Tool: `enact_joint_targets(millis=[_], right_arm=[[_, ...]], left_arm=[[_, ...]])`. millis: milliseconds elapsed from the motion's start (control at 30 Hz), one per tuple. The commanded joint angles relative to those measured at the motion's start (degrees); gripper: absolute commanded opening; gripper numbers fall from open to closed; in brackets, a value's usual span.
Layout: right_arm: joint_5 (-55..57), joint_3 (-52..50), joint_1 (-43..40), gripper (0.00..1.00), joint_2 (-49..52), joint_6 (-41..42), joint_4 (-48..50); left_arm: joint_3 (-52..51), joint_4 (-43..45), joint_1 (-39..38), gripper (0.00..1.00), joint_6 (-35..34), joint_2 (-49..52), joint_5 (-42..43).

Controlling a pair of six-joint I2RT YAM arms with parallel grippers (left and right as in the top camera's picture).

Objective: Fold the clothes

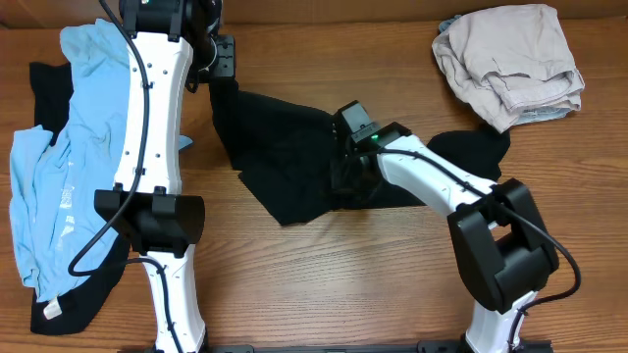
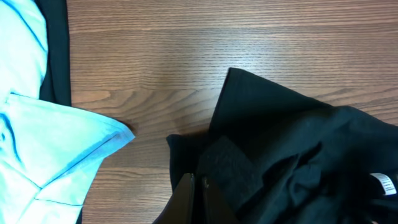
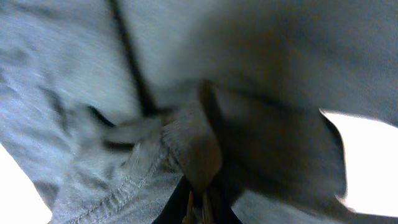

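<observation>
At table centre: black garment (image 1: 285, 157) lies spread and rumpled on the table (image 1: 324, 275), reaching from far left towards the right.

Left gripper (image 1: 218, 61) is at the garment's far-left corner. In the left wrist view its fingers (image 2: 184, 198) are closed together, with black cloth bunched against them, so it reads as gripping the corner.

Right gripper (image 1: 345, 172) is pressed into the middle of the same garment. The right wrist view is blurred and overexposed, but a fold of cloth appears pinched between the closed fingertips (image 3: 189, 214).

Label (image 2: 387, 183): a white tag on the black garment at the right edge of the left wrist view. It carries dark printed marks, too small to read.

Left side: light blue garment (image 1: 69, 167) lies on a second dark garment (image 1: 44, 83).

Far right: beige clothes (image 1: 510, 64) in a loose pile, well apart from both grippers.
</observation>
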Motion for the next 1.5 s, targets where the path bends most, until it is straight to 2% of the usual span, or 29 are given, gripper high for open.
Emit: enact_joint_targets(millis=[0,333,500,567,700,833,1067,1100,1167,1267,1333,1467], right_arm=[[0.3,0.9,-3.2,0.04,-5.8,-0.2,-3.6],[0.5,0.9,-15.0,0.04,-21.6,-3.2,-18.4],[0.5,0.9,-25.8,0.04,-28.9,-8.3,-25.6],[0.5,0.9,-30.9,0.04,-30.5,-10.0,-27.2],[0.5,0.7,-38.4,0.04,-30.9,-12.6,-27.7],[0.2,0.3,-43.1,0.04,-30.3,-14.2,-26.4],[-2.8,0.3,-42.4,0.07,-28.2,-15.5,-22.3],[-3.0,0.3,-42.0,0.09,-28.0,-15.5,-21.9],[-3.0,0.3,-41.0,0.27,-27.8,-16.0,-21.0],[-3.0,0.7,-40.2,0.39,-28.2,-16.8,-20.8],[-4.3,1.5,-39.7,0.53,-29.6,-18.2,-21.5],[-9.7,2.1,-37.3,0.60,-32.5,-19.4,-22.2]], left_arm=[[0.3,-0.2,0.3,0.04,0.1,0.1,0.1],[0.7,-2.5,3.0,0.04,-0.6,-1.7,0.1],[0.7,-5.9,7.8,0.04,-0.6,-3.8,0.7],[0.7,-5.9,9.2,0.04,-0.6,-4.5,4.0],[0.7,-5.9,9.9,0.04,-0.5,-4.8,14.5],[-0.3,-5.9,8.4,0.04,-0.6,-4.8,12.4],[-6.8,-4.0,3.0,0.04,-0.6,-4.7,11.8],[-8.2,-3.2,2.0,0.04,-0.6,-4.7,11.8],[-12.3,0.3,-0.6,0.04,-0.6,-4.7,11.7],[-16.8,5.3,-3.1,0.04,-1.9,-4.7,9.7],[-19.7,9.1,-4.7,0.04,-3.8,-4.7,7.3],[-20.7,11.7,-5.0,0.04,-3.8,-4.7,7.0]])
